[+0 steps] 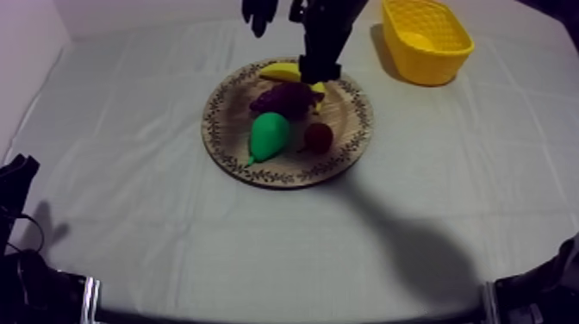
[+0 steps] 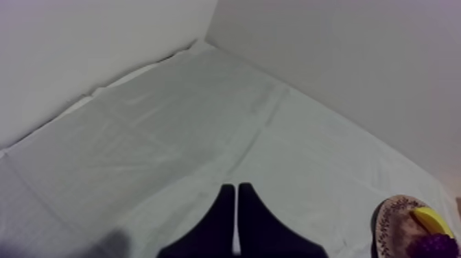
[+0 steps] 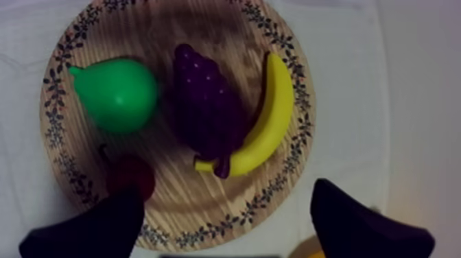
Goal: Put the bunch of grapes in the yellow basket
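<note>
Grey-white cloth point(image 1: 129, 215) under wooden board point(image 1: 284, 177) meets pale walls point(image 2: 357, 62).

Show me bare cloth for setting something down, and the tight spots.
Bare cloth: left of the wooden board, the strip in front of it, and to its right, before the yellow basket. Crowded: the board, bunch of grapes between pear and banana, right gripper overhead.

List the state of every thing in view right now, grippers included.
Left gripper: shut, holding nothing.
Right gripper: open, above the board.
Grapes: lying on the board between pear and banana, not gripped.
Banana: lying on the board beside the grapes.
Pear: lying on the board.
Red fruit: on the board, near its rim.
Basket: upright, looks empty.
</note>
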### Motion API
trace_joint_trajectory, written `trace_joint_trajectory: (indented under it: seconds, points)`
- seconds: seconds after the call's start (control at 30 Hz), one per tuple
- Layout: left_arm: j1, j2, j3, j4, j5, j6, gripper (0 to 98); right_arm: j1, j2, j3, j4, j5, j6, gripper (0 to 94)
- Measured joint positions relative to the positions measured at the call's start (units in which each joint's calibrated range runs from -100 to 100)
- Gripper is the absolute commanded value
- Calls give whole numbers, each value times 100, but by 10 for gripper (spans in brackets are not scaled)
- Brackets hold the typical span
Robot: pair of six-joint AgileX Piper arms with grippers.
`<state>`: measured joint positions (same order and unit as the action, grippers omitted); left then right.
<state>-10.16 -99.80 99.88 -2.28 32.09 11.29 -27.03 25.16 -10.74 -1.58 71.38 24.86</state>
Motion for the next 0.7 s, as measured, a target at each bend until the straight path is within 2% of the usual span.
trace_joint_trajectory:
  seconds: [0.7]
  points:
    - [0,0,0,0,0,0,1,-202,1802,-965,158,-330,-250,738]
